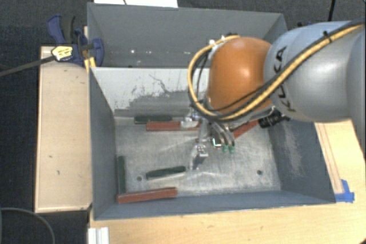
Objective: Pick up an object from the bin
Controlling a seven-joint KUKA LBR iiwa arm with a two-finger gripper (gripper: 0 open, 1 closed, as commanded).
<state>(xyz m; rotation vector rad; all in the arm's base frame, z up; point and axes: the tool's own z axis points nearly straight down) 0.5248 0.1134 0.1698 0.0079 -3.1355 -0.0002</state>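
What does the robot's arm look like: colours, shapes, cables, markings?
The arm is thick, rounded and silver-grey, with black lettering near the wrist. A smooth orange dome covers the wrist. Yellow and black cables loop round it and run along the arm.

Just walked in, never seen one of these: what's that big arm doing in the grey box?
A robot arm reaches from the right into a grey metal bin. Its gripper hangs low over the bin's middle, just beside a dark green stick lying on the floor. A red-brown stick lies at the front, a second red-brown stick at the back.
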